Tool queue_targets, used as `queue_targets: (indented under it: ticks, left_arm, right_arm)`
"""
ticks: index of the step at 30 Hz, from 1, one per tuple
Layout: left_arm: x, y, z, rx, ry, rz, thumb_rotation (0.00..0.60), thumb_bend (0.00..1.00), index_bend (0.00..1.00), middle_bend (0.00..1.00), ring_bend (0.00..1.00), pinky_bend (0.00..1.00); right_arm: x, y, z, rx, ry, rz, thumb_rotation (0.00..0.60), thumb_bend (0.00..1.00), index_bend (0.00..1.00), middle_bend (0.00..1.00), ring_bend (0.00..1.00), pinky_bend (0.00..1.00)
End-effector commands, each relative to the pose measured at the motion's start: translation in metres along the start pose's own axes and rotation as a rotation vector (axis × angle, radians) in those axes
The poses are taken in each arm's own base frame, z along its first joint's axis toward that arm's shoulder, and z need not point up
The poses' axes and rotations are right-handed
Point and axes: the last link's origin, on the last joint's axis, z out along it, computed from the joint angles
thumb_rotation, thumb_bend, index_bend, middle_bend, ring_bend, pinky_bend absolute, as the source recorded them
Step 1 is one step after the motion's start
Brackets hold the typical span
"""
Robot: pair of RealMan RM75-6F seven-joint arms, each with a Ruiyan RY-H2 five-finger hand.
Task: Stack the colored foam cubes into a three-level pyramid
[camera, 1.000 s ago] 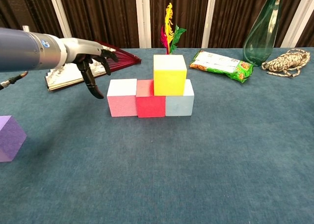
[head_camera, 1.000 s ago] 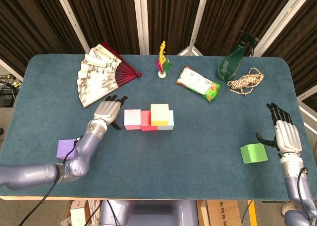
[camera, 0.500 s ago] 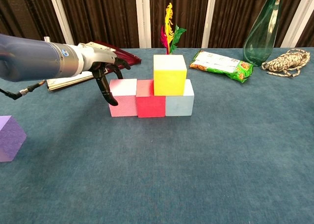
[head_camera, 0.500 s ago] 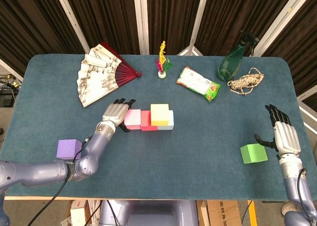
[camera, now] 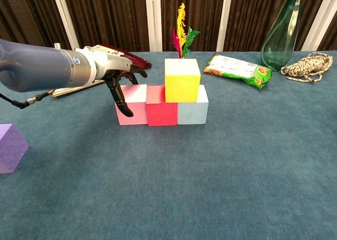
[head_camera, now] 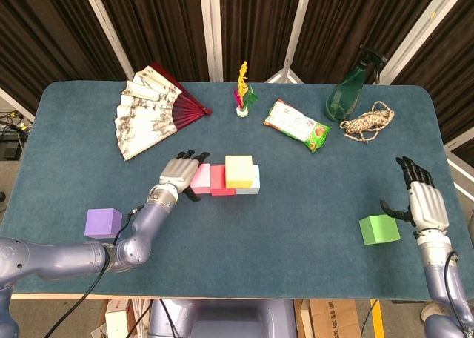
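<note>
Three cubes sit in a row mid-frame: pink cube (head_camera: pixel 201 179), red cube (head_camera: pixel 218 179), pale blue cube (camera: pixel 192 107), with the yellow cube (head_camera: pixel 238 170) on top. Left hand (head_camera: pixel 180 174) cups the pink cube's outer side, fingers spread. Right hand (head_camera: pixel 422 199) lies released beside the green cube (head_camera: pixel 379 229), lower right. Purple cube (head_camera: pixel 103 223) waits lower left.

Your blue felt-covered table (head_camera: pixel 296 227) carries a row of pink (head_camera: pixel 201 179), red (head_camera: pixel 217 180) and pale-blue foam cubes (head_camera: pixel 254 183) at centre, a purple foam cube (head_camera: pixel 103 222) at eight o'clock, a green foam cube (head_camera: pixel 379 229) at four, a paper folding fan (head_camera: pixel 152 116) at eleven.
</note>
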Motion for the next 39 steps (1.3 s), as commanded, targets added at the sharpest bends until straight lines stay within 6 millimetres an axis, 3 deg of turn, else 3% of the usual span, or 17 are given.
queue_targets:
  ticks: [1,39]
  left_arm:
    - [-0.0014,0.0003,0.0,-0.002,-0.004,0.004,0.6,0.12,0.0,0.2,0.0,0.02]
    - [-0.0059,-0.0017,-0.0004,0.003,-0.016,0.008,0.6,0.12,0.0,0.21,0.0,0.02]
  right_arm:
    - [0.0002,0.0001,-0.0003,0.0,0.001,-0.001,0.6,0.32,0.0,0.0,0.0,0.0]
    - [0.0,0.0013,-0.0029,-0.007,-0.004,0.0,0.6,0.32,0.0,0.0,0.0,0.0]
